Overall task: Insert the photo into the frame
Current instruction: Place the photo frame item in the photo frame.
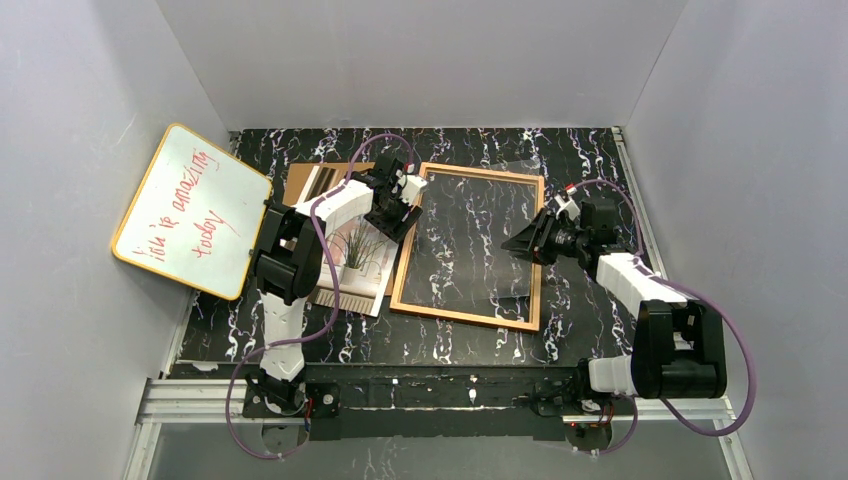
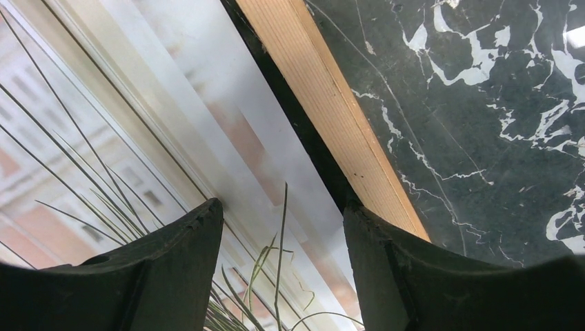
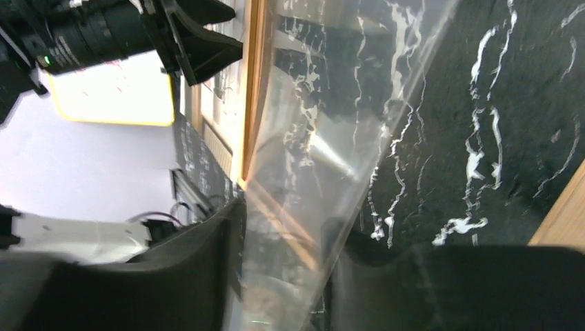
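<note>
the left tool [image 2: 283,210] hangs open over the photo [image 1: 357,262], which lies on the table [image 1: 215,335] just left of the frame [image 1: 466,315], while the right tool [image 3: 286,227] stands parted around the clear sheet [image 3: 331,103], which could drop askew and block the photo.

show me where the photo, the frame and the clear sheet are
the photo [image 1: 362,262], top external view, on the printed plant
the frame [image 1: 463,317], top external view, on its near wooden rail
the clear sheet [image 3: 317,138], right wrist view, on its glossy middle
</note>
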You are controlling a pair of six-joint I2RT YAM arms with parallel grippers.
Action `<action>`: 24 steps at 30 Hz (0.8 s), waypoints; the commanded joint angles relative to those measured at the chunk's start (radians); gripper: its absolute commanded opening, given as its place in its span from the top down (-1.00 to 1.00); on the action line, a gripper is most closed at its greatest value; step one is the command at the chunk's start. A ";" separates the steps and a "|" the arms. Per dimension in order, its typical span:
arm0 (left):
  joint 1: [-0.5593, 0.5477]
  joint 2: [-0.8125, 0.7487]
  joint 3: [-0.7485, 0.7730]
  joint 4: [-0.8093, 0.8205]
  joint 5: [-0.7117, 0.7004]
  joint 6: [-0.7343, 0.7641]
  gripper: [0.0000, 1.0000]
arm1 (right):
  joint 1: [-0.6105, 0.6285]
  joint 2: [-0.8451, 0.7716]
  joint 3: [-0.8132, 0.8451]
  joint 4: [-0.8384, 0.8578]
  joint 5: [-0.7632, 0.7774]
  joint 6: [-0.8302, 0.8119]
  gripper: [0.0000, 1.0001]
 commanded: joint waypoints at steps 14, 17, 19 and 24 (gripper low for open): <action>-0.015 0.025 -0.021 -0.030 0.053 -0.009 -0.26 | 0.012 0.059 0.131 -0.232 0.174 -0.186 -0.97; -0.015 0.025 -0.021 -0.029 0.053 -0.011 -0.26 | 0.016 0.068 0.139 -0.235 0.196 -0.192 -0.97; -0.015 0.026 -0.021 -0.029 0.054 -0.011 -0.26 | 0.027 0.086 0.158 -0.266 0.228 -0.207 -0.97; -0.015 0.024 -0.024 -0.029 0.052 -0.010 -0.26 | 0.048 0.111 0.205 -0.315 0.302 -0.244 -0.97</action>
